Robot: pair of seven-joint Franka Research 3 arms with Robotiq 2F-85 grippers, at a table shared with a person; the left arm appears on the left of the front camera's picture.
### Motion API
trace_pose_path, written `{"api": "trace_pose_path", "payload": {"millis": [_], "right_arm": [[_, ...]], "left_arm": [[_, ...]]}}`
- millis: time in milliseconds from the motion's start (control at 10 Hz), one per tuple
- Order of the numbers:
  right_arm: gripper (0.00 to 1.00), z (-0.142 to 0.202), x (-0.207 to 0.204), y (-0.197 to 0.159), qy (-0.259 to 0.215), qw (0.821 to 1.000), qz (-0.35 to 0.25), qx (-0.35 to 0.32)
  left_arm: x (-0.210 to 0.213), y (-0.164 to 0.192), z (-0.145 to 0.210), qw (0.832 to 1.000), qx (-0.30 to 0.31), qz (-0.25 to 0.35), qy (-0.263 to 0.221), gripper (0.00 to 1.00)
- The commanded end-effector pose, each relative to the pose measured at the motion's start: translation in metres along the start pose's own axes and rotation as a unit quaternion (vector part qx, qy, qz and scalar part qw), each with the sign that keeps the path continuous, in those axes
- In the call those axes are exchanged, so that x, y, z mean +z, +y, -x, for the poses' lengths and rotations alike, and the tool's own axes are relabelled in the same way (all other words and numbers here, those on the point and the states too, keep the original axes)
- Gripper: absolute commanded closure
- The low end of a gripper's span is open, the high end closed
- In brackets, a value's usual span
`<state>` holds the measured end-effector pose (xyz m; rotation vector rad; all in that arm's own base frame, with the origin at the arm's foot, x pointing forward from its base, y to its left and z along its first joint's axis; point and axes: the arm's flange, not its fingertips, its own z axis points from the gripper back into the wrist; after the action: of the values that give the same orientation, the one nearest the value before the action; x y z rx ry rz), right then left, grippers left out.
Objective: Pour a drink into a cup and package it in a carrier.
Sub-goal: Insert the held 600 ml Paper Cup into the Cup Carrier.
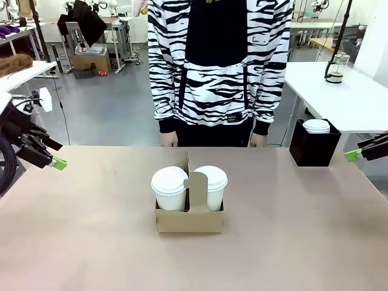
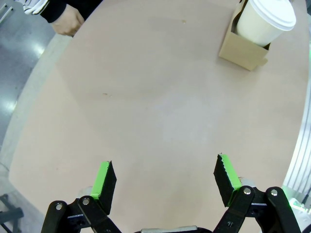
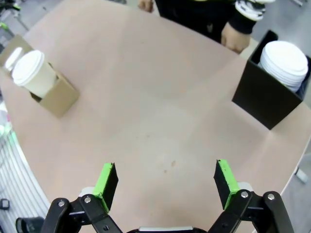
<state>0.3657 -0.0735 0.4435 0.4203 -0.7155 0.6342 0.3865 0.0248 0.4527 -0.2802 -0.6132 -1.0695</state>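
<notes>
two lidded cups are sitting in the carrier (image 1: 188, 219) near the middle of the table (image 1: 91, 242), so the pouring and packing are looking finished, as far as i can judge; nothing obvious is left but perhaps handing it over. the left cup (image 1: 169, 188) and the right cup (image 1: 211, 186) are standing upright, one on each side of the handle tab (image 1: 195, 191), each wearing a white plastic lid, their white tapered paper walls dropping into the brown cardboard tray. what is inside them is hidden under the lids.

the left gripper (image 1: 53, 161) is hanging back at the left edge of the table, well apart from the carrier, and its green pads (image 2: 103, 175) are standing wide with nothing between them. the right gripper (image 1: 356, 153) is poking in at the right edge, just beside the black box (image 1: 313, 148) holding a stack of loose lids (image 1: 316, 126); its fingers (image 3: 222, 176) are likewise spread wide and empty.

the person in the striped top is standing at the far side, a hand (image 1: 169, 139) resting at the table's far edge. a glass pitcher (image 1: 336, 67) is sitting on another table far to the right.
</notes>
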Motion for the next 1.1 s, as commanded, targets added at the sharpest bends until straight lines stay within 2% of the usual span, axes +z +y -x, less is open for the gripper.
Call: {"api": "trace_pose_path", "payload": {"millis": [0, 1000], "right_arm": [[0.0, -0.0037, 0.0051, 0.0033, -0.003, 1.0, 0.004, 0.005], [0.0, -0.0037, 0.0051, 0.0033, -0.003, 1.0, 0.004, 0.005]], "left_arm": [[-0.0005, 0.0007, 0.0009, 1.0, -0.002, 0.005, -0.012, 0.0], [-0.0005, 0.0007, 0.0009, 1.0, -0.002, 0.005, -0.012, 0.0]]}}
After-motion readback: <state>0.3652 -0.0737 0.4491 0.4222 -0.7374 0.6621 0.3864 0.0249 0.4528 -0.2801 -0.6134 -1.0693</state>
